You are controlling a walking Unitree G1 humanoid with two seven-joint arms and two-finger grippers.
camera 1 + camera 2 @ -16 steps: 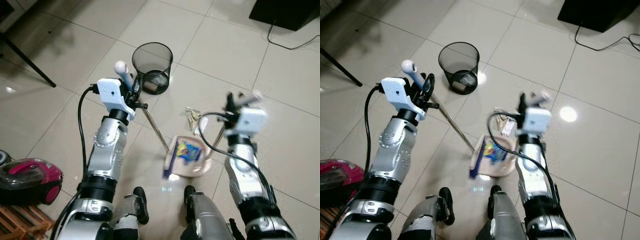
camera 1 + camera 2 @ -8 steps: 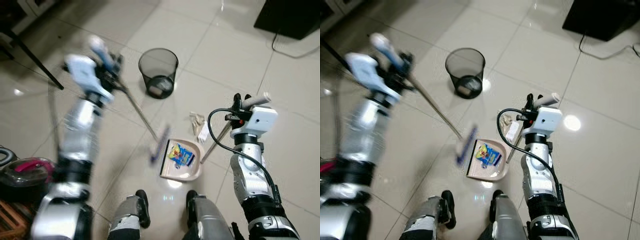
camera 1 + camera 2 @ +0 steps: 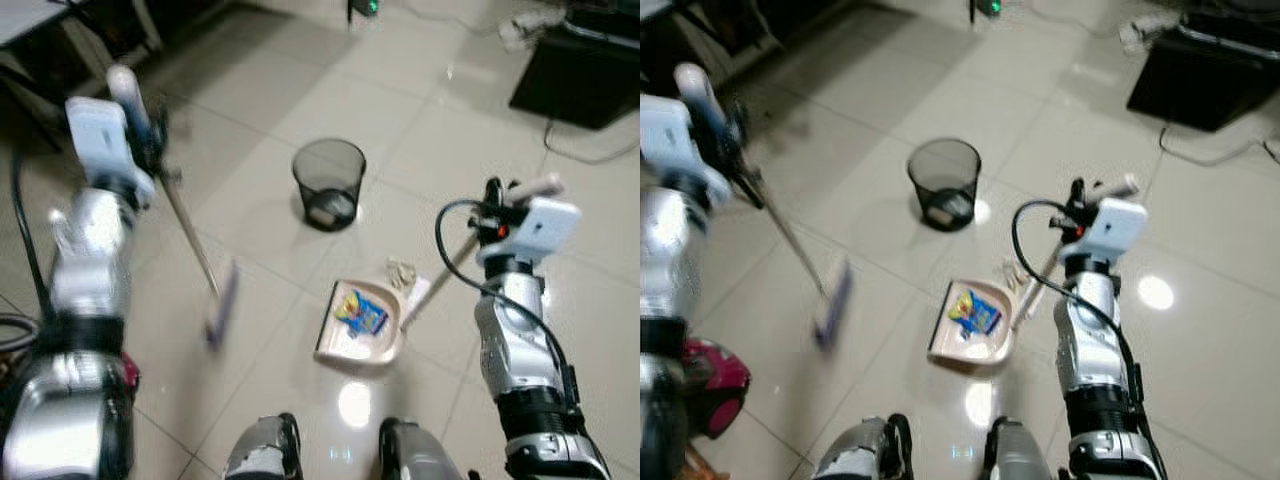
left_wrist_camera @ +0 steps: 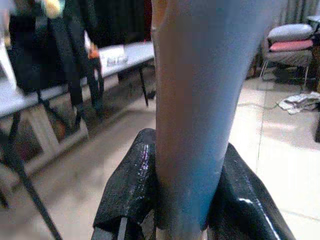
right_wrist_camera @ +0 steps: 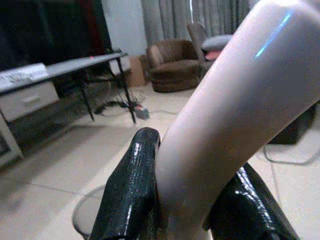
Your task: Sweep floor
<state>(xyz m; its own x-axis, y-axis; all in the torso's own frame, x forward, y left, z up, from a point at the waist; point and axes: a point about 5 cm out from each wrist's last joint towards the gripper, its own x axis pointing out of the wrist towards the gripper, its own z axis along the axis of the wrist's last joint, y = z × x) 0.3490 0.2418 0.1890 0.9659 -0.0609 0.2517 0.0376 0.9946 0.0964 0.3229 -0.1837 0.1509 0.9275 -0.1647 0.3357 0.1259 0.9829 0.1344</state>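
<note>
My left gripper (image 3: 140, 135) is shut on the blue grip of the broom handle (image 4: 197, 100), raised high at the left. The thin shaft runs down to the blurred broom head (image 3: 220, 305), which hangs off to the left of the dustpan. My right gripper (image 3: 500, 200) is shut on the pale dustpan handle (image 5: 225, 120). The cream dustpan (image 3: 350, 345) is held just off the tiles between the arms with a blue and yellow wrapper (image 3: 360, 313) in it. Crumpled scraps (image 3: 402, 272) lie on the floor just beyond the pan's far edge.
A black mesh bin (image 3: 329, 183) stands on the tiles beyond the dustpan with some rubbish in its bottom. A black box (image 3: 585, 60) with a trailing cable sits at the far right. A pink vacuum cleaner (image 3: 710, 385) lies at the near left. Table legs (image 4: 30, 200) stand to the left.
My left arm has swung the broom out to the left, away from the dustpan. The camera has tilted up, showing more floor. The dustpan and right gripper have risen a little.
</note>
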